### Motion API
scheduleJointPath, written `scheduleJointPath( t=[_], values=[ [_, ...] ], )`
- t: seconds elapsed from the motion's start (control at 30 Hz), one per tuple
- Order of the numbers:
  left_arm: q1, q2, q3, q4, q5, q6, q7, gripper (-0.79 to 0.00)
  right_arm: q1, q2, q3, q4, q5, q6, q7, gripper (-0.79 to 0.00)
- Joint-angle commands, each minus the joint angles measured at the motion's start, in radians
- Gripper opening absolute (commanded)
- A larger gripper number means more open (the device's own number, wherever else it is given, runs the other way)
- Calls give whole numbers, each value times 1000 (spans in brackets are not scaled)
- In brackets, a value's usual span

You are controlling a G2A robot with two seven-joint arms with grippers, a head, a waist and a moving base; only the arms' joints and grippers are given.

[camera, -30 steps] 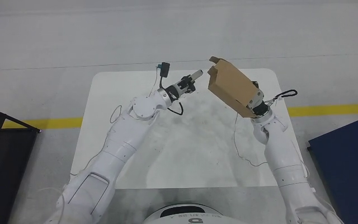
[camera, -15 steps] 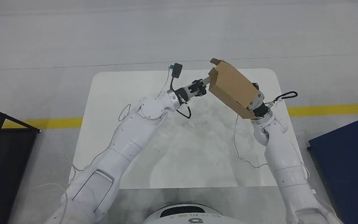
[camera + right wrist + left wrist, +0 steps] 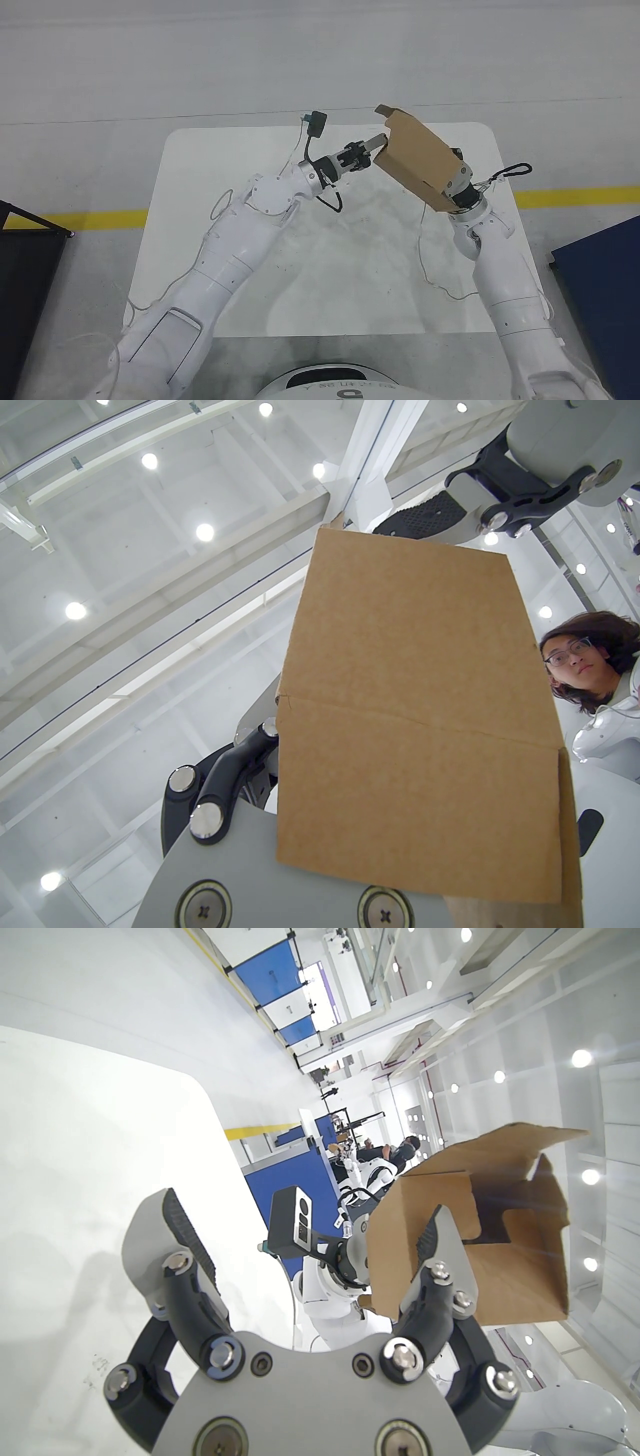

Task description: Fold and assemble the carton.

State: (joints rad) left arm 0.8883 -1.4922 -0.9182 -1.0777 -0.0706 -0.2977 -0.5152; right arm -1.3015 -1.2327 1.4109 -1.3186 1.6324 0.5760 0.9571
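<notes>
Cardboard carton point(image 3: 420, 155) held clear above white table point(image 3: 200, 200) in right gripper point(image 3: 455, 188), jaws clamped on the end nearest its wrist, so that the open end points toward the other arm. Left gripper point(image 3: 374, 143) at that open end, jaws spread wide, one finger point(image 3: 445, 1248) against a side flap point(image 3: 400, 1238), likely placed to push it inward. End flaps not yet closed.
</notes>
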Motion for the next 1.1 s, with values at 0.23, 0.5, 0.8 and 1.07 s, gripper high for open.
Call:
scheduleJointPath(
  t=[0.23,0.5,0.8,1.07],
  values=[
    [-27,-6,12,-10,30,27,-18,0,0,0,0,0,0,0,0,-785],
    [1,-1,-12,-51,36,9,15,0,0,0,0,0,0,0,0,-785],
    [38,21,-90,-119,48,-6,17,0,0,0,0,0,0,0,0,-785],
    [18,19,-81,-167,32,-9,-20,0,0,0,0,0,0,0,0,-785]
  ],
)
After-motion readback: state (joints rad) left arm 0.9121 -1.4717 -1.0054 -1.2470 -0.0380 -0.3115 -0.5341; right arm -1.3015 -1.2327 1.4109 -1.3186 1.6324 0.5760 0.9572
